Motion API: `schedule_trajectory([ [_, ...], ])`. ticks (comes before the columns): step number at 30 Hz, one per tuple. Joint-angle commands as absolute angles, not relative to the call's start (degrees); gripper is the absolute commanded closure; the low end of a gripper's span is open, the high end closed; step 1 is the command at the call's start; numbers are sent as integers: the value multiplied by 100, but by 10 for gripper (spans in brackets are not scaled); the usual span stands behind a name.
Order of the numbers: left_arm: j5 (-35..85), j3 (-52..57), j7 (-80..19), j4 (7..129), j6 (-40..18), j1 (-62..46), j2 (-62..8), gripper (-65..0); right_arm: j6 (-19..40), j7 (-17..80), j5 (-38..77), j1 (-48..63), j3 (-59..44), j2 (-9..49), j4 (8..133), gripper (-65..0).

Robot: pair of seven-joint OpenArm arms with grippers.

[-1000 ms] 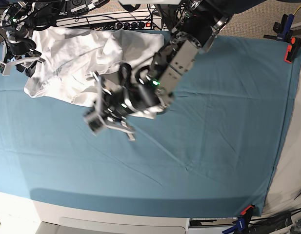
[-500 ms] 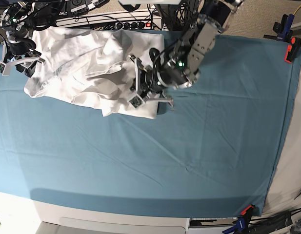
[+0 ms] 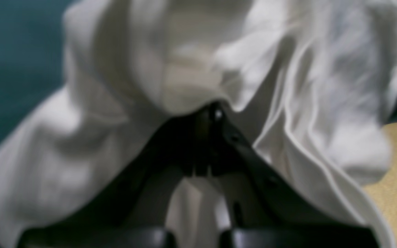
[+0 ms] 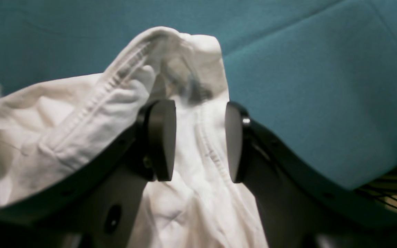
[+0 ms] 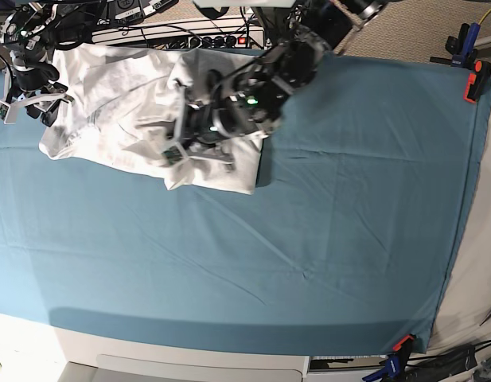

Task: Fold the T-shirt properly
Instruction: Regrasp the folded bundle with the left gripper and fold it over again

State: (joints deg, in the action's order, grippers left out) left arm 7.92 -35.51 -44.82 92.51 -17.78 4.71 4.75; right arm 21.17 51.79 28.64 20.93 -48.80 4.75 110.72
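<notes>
Right tool point(image 4: 200, 141): pads apart, nothing between them, T-shirt point(image 5: 118, 95) lying below, bunched just ahead. Left tool point(image 3: 212, 117): narrow, pinching a fold of the shirt, fabric draped all around it. Teal worktop point(image 5: 325, 239) beneath.

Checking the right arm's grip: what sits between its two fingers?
In the right wrist view, nothing lies between the fingers of the right gripper; the T-shirt is below them.

T-shirt point(image 5: 126, 95), thin white matt cloth, creased, stitched hems, counter cover point(image 5: 325, 231), teal matt woven cloth, right end effector point(image 4: 200, 141), smooth black matt plastic pads point(image 4: 162, 139)
</notes>
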Motion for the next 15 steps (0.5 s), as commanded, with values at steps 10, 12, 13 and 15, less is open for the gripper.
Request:
schedule_trajectory([
  [10, 591, -4062, -4115, 9161, -2231, 1170, 900, 0, 2141, 5019, 2954, 2080, -4908, 554, 11168, -239],
  [12, 589, -3966, -4560, 9179, -2043, 1245, 900, 0, 2141, 5019, 2956, 2080, -4908, 554, 11168, -239],
  [13, 548, -3861, -4751, 9218, -1861, 1251, 900, 0, 2141, 5017, 2956, 2080, -4908, 554, 11168, -239],
  [15, 429, -3588, -5041, 9343, -1732, 1245, 900, 0, 2141, 5015, 2956, 2080, -4908, 554, 11168, -239],
])
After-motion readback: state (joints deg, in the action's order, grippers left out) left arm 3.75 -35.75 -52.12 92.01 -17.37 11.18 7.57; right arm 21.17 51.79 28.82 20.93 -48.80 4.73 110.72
